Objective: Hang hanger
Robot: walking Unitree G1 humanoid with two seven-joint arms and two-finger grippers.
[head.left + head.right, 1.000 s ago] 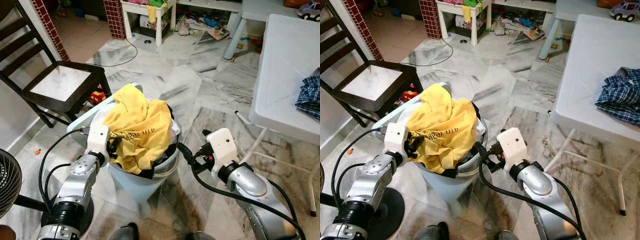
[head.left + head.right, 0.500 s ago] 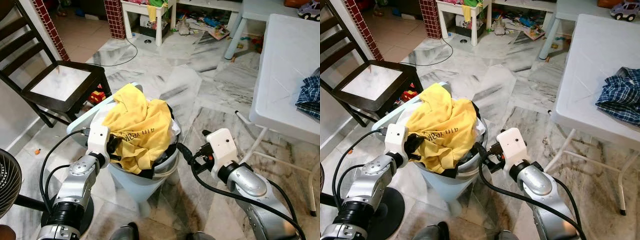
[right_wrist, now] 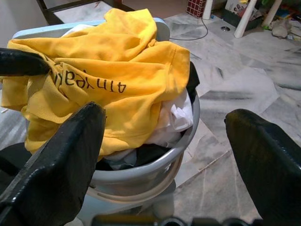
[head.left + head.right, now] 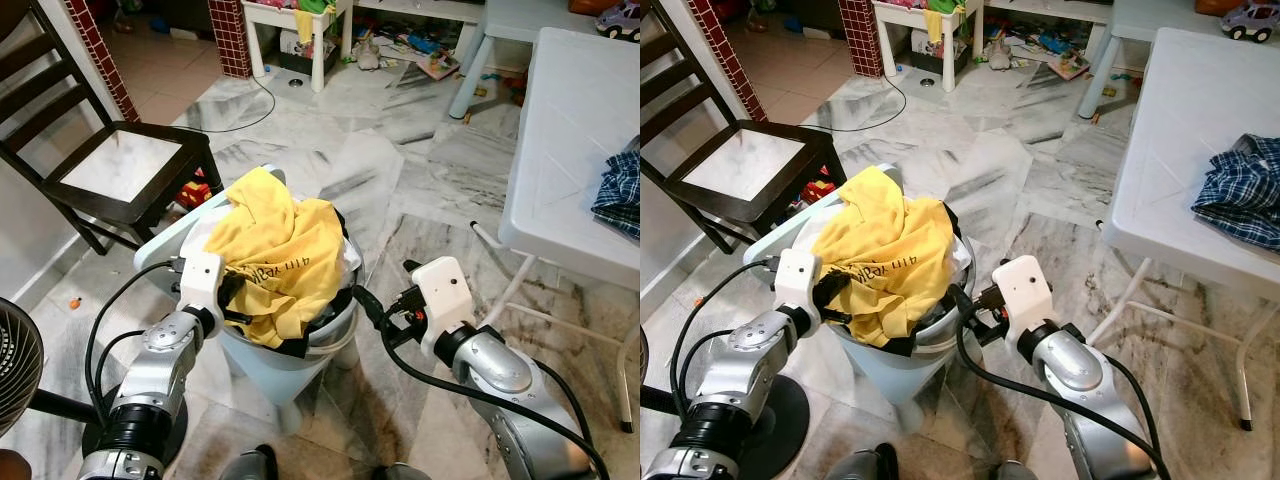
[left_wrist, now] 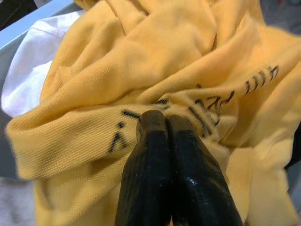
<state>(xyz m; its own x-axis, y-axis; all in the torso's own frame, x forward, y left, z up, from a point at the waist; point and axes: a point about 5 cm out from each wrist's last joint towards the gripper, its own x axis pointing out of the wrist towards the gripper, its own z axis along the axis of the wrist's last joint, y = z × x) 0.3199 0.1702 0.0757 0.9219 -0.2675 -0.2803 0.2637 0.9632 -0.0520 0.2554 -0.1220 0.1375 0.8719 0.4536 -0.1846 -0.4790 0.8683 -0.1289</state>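
A crumpled yellow shirt (image 4: pixel 282 250) with black lettering lies on top of a full grey laundry basket (image 4: pixel 338 328), over white and dark clothes. My left gripper (image 4: pixel 237 292) is at the basket's left side. In the left wrist view its fingers (image 5: pixel 162 141) are pressed together, pinching a fold of the yellow shirt (image 5: pixel 155 61). To the right of the basket, just beside the rim, my right gripper (image 4: pixel 385 288) stands open. In the right wrist view its fingers (image 3: pixel 61 155) are spread wide with nothing between them, facing the basket (image 3: pixel 141 176).
A dark wooden chair (image 4: pixel 120 170) stands at the back left. A white table (image 4: pixel 575 130) with a plaid shirt (image 4: pixel 620 190) is on the right, its legs (image 4: pixel 500 270) near my right arm. A fan (image 4: pixel 15 370) is at the left edge. Toys litter the far floor.
My left gripper has edged slightly right and down into the yellow shirt's fold. The right arm has barely moved.
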